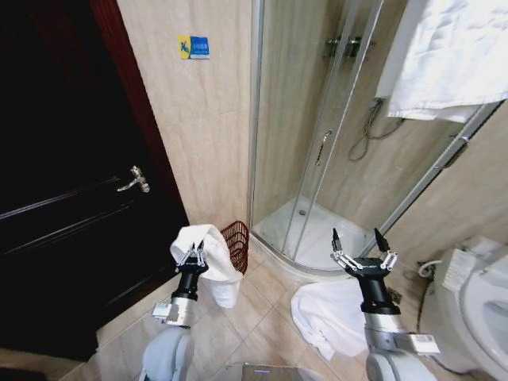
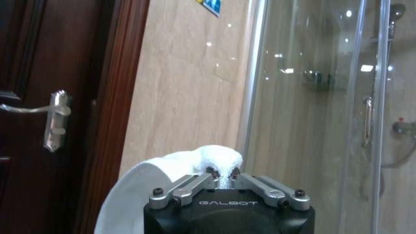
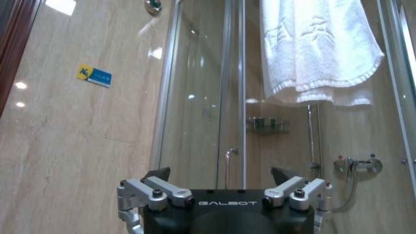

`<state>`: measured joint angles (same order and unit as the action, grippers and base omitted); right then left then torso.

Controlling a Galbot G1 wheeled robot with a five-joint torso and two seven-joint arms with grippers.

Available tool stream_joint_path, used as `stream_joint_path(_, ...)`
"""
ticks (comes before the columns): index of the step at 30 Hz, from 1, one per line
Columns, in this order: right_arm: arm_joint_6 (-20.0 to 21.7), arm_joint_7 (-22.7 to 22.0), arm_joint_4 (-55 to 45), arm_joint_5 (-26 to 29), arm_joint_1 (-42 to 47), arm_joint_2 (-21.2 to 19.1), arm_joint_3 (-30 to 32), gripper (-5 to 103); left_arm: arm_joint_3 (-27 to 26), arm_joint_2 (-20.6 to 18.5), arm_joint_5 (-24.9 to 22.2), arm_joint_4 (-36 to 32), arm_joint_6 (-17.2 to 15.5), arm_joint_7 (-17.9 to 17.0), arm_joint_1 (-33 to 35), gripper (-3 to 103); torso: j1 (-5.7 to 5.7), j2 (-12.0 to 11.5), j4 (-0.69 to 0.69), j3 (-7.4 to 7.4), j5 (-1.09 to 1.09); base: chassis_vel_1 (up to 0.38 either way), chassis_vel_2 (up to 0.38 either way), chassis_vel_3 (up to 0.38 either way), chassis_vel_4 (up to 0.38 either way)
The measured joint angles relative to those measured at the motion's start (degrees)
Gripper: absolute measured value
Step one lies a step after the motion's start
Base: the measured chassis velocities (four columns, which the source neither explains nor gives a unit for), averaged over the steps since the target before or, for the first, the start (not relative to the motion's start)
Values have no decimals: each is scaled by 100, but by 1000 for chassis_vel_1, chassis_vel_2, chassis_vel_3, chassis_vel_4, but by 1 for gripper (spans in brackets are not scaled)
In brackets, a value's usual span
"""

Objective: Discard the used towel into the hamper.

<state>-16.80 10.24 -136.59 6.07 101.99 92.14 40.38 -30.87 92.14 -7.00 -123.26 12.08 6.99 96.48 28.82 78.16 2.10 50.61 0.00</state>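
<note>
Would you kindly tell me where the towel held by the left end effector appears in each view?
Head view: the held towel drapes from the left end effector, low and left of centre, beside the hamper.
Left wrist view: bottom centre, pinched.
Right wrist view: not in it.
Shared landmark: the blue-yellow wall sticker.

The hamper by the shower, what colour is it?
The hamper is dark reddish-brown openwork, seen best in the head view.
</note>
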Motion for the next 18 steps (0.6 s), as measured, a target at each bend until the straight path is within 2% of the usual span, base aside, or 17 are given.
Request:
stream_joint_path(7, -17, -7, -25, -2, 1, 0, 1, 100, 26, -1, 2, 227, 6, 114, -65, 2, -1, 1, 0, -1, -1, -51, 47, 44, -54)
stream_joint_path(18, -55, 26, -51, -13, 29, 0, -24, 100, 1, 1, -8, 487, 6, 117, -283, 2, 4, -2, 0, 1, 2, -145, 132, 147, -136)
